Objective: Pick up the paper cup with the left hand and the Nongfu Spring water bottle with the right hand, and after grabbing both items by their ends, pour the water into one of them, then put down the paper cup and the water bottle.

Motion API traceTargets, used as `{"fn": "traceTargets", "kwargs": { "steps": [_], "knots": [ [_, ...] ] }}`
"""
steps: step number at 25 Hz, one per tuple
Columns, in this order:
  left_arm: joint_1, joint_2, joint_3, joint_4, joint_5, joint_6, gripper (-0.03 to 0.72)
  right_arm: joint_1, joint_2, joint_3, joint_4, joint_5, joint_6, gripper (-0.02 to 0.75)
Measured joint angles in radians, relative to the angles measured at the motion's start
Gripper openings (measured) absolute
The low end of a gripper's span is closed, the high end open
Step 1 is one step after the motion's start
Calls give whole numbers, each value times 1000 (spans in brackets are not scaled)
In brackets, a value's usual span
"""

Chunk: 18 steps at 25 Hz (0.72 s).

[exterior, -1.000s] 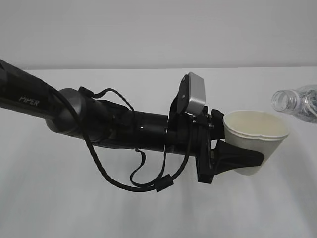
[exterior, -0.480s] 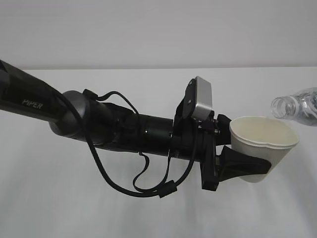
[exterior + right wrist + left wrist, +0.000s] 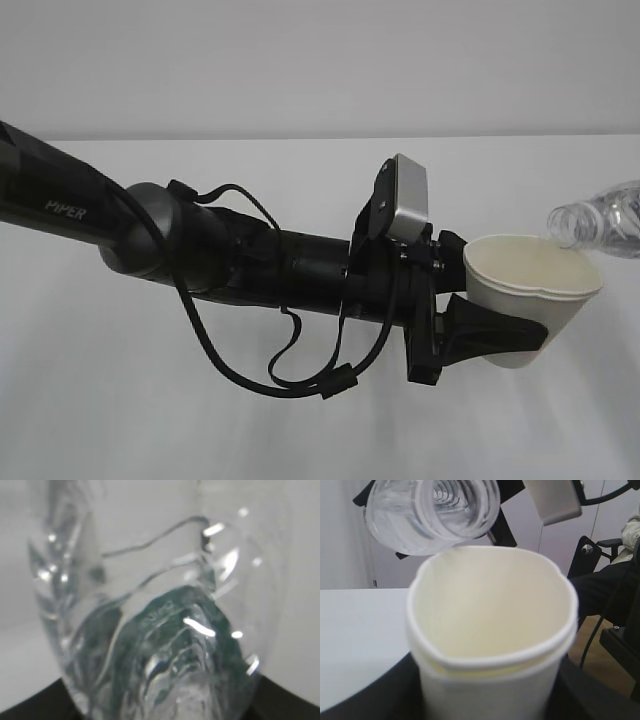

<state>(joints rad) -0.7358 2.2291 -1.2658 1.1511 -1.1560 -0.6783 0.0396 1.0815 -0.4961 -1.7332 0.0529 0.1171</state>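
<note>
The paper cup (image 3: 528,300) is held up above the white worktop (image 3: 150,420), toward its right edge, gripped by the left hand (image 3: 480,335), whose 2 black fingers (image 3: 500,335) clasp the lower wall from either side. The grip has dented the rim, which shows a pinched dip at the front. The water bottle (image 3: 600,218) comes in tilted from the right edge of the outside view, its open mouth just above the far right of the cup's rim, close but apart from it as far as can be seen.

The left wrist view looks into the cup (image 3: 492,640): the inside appears dry and cream-coloured, and the bottle mouth (image 3: 435,510) hangs over the far rim. The right wrist view is filled by the bottle (image 3: 155,615) seen from its base, clear ribbed plastic with green showing through; black shapes at the bottom corners suggest the right hand is closed around it.

A grey camera box (image 3: 405,200) and looping cables (image 3: 280,370) sit on the left arm (image 3: 150,230).
</note>
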Motion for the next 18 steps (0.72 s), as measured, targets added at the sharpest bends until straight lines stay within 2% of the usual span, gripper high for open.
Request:
{"fn": "traceTargets", "kwargs": {
  "steps": [18],
  "knots": [
    [0,0,0,-3,0,0,424,18,0,0,-7,2,0,394]
  ]
}}
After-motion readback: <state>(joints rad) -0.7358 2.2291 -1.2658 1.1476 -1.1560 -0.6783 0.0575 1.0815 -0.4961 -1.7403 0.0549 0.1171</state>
